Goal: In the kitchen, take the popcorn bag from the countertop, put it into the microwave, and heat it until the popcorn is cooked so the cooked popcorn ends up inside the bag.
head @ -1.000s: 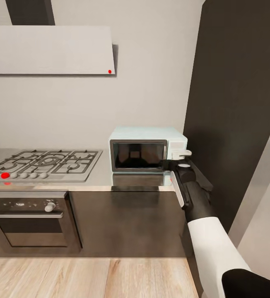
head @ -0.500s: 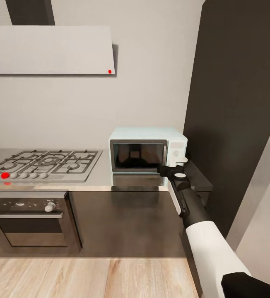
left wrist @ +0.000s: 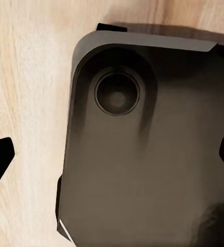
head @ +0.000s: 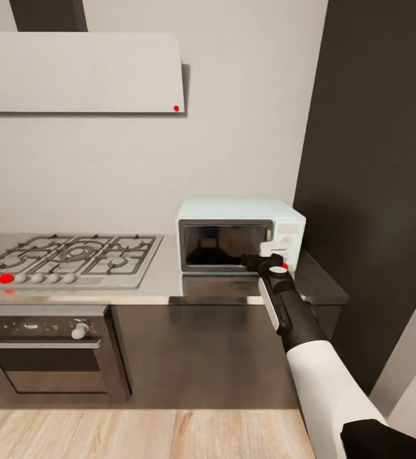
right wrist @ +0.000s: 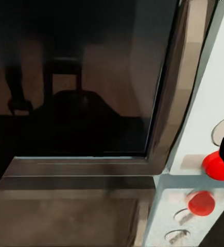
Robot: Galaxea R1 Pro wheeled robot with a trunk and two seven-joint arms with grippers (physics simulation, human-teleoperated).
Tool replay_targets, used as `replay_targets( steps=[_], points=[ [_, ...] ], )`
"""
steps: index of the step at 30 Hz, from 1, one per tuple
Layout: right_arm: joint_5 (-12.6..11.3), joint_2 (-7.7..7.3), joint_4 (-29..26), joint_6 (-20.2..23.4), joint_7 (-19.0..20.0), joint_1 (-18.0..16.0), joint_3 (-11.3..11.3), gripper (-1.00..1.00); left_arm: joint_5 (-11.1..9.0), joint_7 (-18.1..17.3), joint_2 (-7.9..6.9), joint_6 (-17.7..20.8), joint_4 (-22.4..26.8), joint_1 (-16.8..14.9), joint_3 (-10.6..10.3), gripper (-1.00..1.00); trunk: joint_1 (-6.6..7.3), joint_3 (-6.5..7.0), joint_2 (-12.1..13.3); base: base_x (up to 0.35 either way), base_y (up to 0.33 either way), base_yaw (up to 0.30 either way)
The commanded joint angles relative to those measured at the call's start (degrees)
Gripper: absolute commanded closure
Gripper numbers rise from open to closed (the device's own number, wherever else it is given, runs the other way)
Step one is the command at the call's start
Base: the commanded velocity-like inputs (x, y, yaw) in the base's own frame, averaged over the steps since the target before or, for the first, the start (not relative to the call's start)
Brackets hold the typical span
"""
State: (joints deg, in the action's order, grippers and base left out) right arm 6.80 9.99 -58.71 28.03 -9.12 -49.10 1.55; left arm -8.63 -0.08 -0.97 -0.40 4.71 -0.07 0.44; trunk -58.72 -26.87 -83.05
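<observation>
the right gripper (head: 267,260) is reaching to the microwave (head: 240,237) door's lower right corner; its spread cannot be told. the microwave is sitting on the grey countertop (head: 170,274), right of the gas hob (head: 67,258).

No legible text, labels, brands or numbers anywhere. Only plain red dots, unmarked, on the microwave (head: 241,234) control panel, the gas hob (head: 67,255) knob row, an oven knob and the range hood's lower right corner.

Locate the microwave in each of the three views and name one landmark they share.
Head view: microwave on the countertop, right of the gas hob.
Left wrist view: not in it.
Right wrist view: its glass door and red buttons, close up.
Shared landmark: the door's frame beside the control panel.
</observation>
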Motion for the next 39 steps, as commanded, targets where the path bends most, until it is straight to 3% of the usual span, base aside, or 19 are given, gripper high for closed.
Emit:
replay_targets(
  steps=[1, 7, 11, 14, 30, 39],
  points=[
    [0.59, 0.0, -0.08, 0.45, -0.03, -0.04, 0.06, -1.0, -0.42, -0.01, 0.0, -0.04, 0.03, -0.01, 0.0, -1.0, -0.01, -0.06, -0.03, 0.04, 0.034, 0.0],
    [0.66, -0.35, -0.03, 0.45, -0.07, -0.04, -0.04, -1.0, -0.42, -0.01, 0.0, -0.04, 0.03, 0.0, 0.03, -1.0, -0.01, -0.06, -0.03, 0.008, 0.007, 0.0],
    [0.52, -2.95, 0.08, 0.5, -0.03, -0.04, -0.05, -1.0, -0.42, -0.01, 0.0, -0.04, 0.03, 0.02, 0.07, -1.0, -0.01, -0.06, -0.03, 0.0, 0.0, 0.0],
    [0.43, -3.65, 0.11, 0.53, -0.03, -0.04, -0.06, -1.0, -0.42, -0.01, 0.0, -0.04, 0.03, 0.02, 0.09, -1.0, -0.01, -0.06, -0.03, 0.0, 0.0, 0.0],
    [0.37, -3.8, 0.24, 0.54, -0.11, -0.04, -0.05, -1.0, -0.51, 0.07, 0.0, 0.12, 0.02, 0.0, 0.07, -1.0, -0.01, -0.06, -0.03, 0.002, 0.0, 0.0],
    [0.35, -3.83, 0.26, 0.48, -0.11, -0.04, -0.06, -1.0, -0.51, 0.08, 0.0, 0.05, -0.05, -0.01, 0.06, -1.0, -0.01, -0.06, -0.03, 0.246, 0.0, 0.0]
  ],
)
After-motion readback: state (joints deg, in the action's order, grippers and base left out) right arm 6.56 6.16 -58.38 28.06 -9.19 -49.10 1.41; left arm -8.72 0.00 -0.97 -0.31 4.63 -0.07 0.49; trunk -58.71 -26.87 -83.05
